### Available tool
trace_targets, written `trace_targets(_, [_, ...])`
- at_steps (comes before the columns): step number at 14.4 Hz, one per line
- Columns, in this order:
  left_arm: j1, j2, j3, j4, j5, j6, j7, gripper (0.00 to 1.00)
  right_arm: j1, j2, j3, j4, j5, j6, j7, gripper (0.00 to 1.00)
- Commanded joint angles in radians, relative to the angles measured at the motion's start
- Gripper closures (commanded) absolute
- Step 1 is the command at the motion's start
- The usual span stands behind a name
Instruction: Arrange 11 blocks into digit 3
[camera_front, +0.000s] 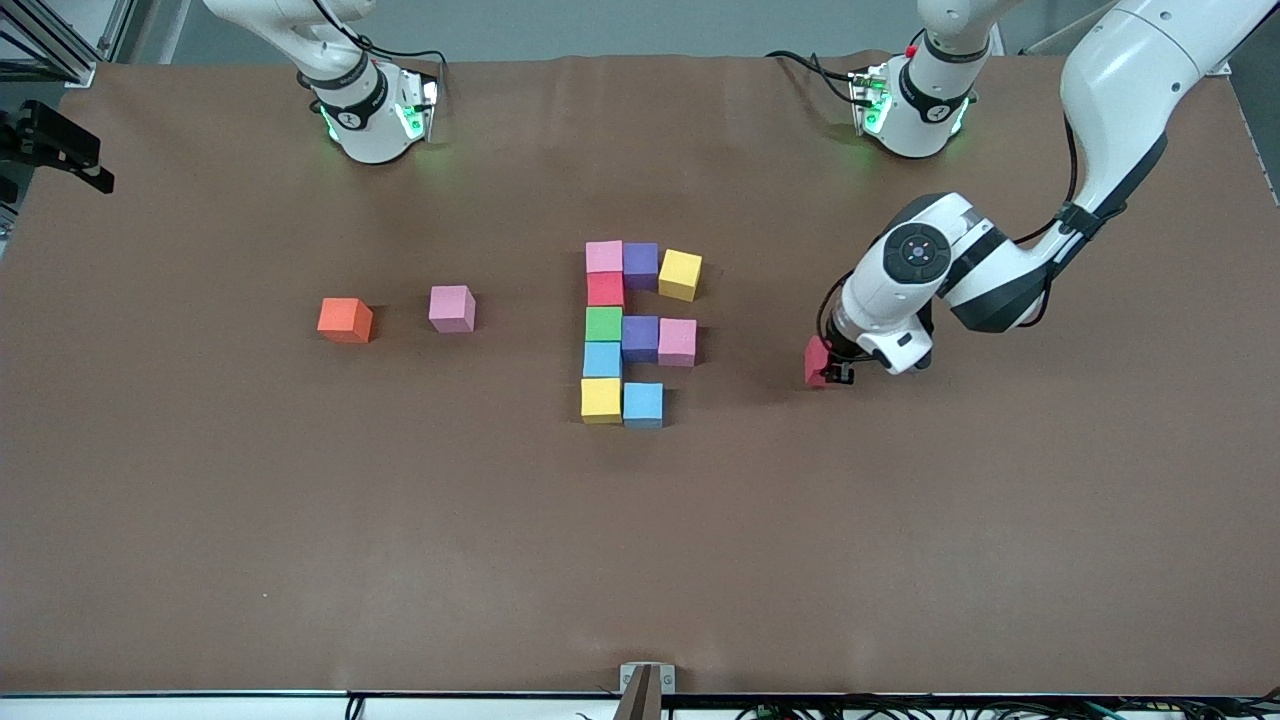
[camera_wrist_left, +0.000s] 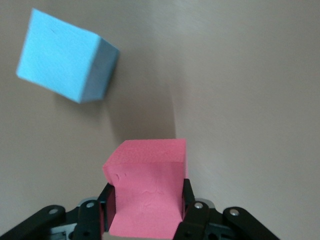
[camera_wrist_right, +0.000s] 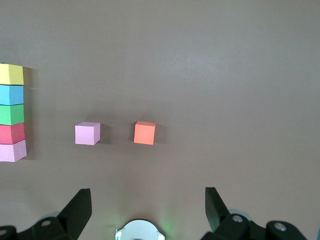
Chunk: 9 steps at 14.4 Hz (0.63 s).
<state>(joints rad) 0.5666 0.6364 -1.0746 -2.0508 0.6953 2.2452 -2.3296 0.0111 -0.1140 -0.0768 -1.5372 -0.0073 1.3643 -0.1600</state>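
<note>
Ten blocks (camera_front: 630, 330) are seen grouped mid-table; a lone pink block (camera_front: 452, 308) and an orange cube (camera_front: 345, 320) lie toward the right arm's end. The left gripper (camera_front: 838, 372) is clenched on a red block (camera_front: 818, 361) above the table (camera_front: 300, 520) surface, toward the left arm's end. The right gripper (camera_wrist_right: 145, 210) is held spread, waiting
</note>
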Motion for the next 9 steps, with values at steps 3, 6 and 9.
trace_targets(3, [-0.294,0.078,0.177,0.274,-0.071,-0.078,-0.045,0.76,-0.013,-0.032,0.011,-0.02,0.006,-0.008,0.019,0.0])
trace_targets(6, [-0.491,0.109,0.316,0.4,-0.138,-0.076,-0.056,0.76,-0.011,-0.032,0.015,-0.02,0.01,-0.002,0.017,0.0])
trace_targets(9, [-0.624,0.166,0.403,0.492,-0.194,-0.076,-0.056,0.76,-0.011,-0.033,0.015,-0.021,0.012,-0.007,0.017,0.0])
